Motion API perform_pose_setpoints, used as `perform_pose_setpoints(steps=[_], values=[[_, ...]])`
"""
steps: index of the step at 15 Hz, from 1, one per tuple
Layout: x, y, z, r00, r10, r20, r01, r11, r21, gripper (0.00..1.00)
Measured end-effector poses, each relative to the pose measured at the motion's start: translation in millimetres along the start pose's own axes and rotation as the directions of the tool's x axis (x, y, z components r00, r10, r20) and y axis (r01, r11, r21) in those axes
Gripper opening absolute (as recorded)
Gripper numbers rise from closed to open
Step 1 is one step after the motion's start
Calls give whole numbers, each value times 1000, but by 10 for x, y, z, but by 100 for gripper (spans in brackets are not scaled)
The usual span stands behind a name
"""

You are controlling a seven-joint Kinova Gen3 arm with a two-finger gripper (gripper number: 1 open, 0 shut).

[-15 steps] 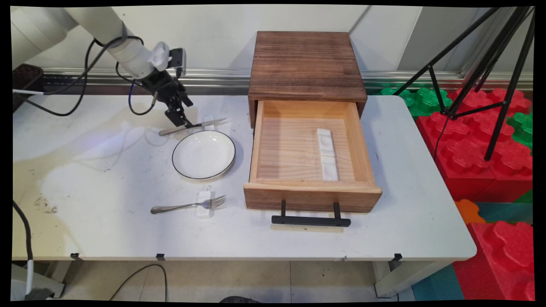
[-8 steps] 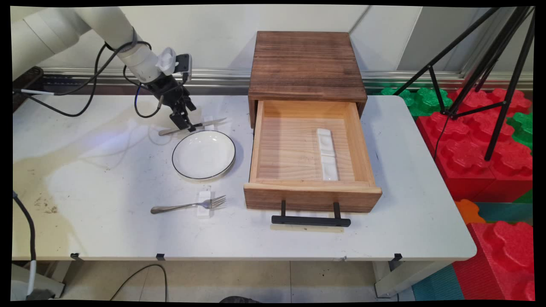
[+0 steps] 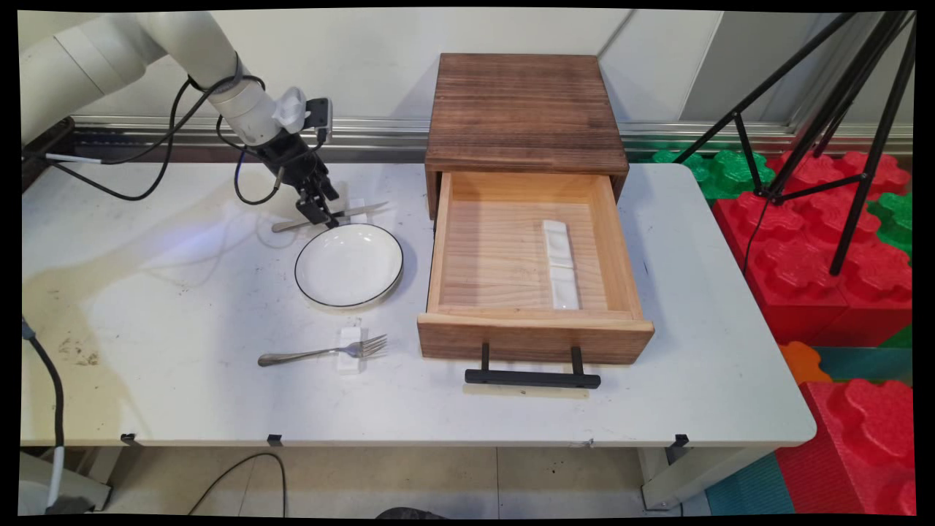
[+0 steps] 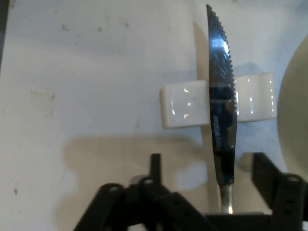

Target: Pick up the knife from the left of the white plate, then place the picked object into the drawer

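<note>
- Jaws spread wide on the black gripper, one finger on each side of the knife, neither pressing the metal.
- Knife lying flat on the white table, serrated blade propped across a small white rest, handle running under the gripper.
- Just in front of the knife, a white plate with a dark rim, its edge showing at the right of the hand view.
- Nearer the table's front edge, a fork laid across a second white rest.
- Right of the plate, a wooden drawer box with its drawer pulled open, a long white rest lying inside, black handle facing the camera.
</note>
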Motion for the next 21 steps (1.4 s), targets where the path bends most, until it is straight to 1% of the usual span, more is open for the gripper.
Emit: perform_pose_setpoints(steps=[9,14,17,21], values=[[-59,10,-28,1000,-16,1,16,1000,-12,0],[-115,-8,-131,997,-76,-7,76,997,13,0],[-147,-20,-245,994,-109,-17,110,993,33,0],[-162,-32,-473,989,-144,-37,146,987,66,0]])
